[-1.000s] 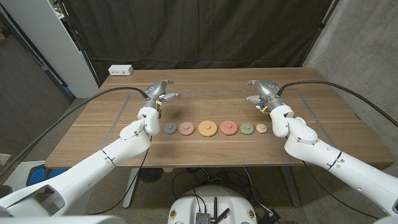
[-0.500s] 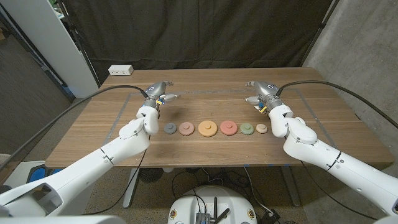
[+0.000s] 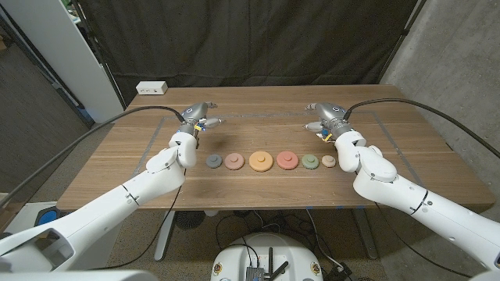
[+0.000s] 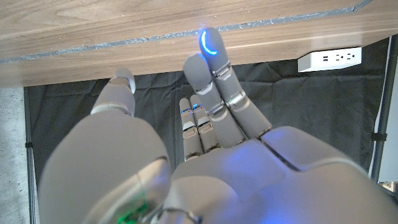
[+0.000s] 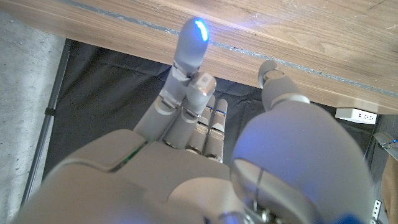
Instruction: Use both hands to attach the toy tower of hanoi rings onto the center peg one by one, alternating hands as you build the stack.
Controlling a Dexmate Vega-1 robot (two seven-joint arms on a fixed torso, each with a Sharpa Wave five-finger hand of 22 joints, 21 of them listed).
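Observation:
Several flat rings lie in a row across the middle of the table: grey-blue (image 3: 214, 161), pink (image 3: 234, 161), orange (image 3: 261, 161), red (image 3: 287, 160), green (image 3: 311, 161) and tan (image 3: 329, 161). I cannot make out a separate peg. My left hand (image 3: 197, 119) hovers behind the left end of the row, apart from the rings and holding nothing. My right hand (image 3: 324, 117) hovers behind the right end, also holding nothing. In the left wrist view my left hand (image 4: 205, 124) has its fingers apart with nothing between them. The right hand (image 5: 199, 124) looks the same in the right wrist view.
A white power strip (image 3: 151, 88) lies at the table's far left corner, also seen as the power strip (image 4: 329, 59). A black curtain hangs behind the table. Black cables run from both wrists across the wooden table (image 3: 258, 195) to its sides.
The right hand has edged slightly to the left and the left arm has shifted a little. The rings have not moved.

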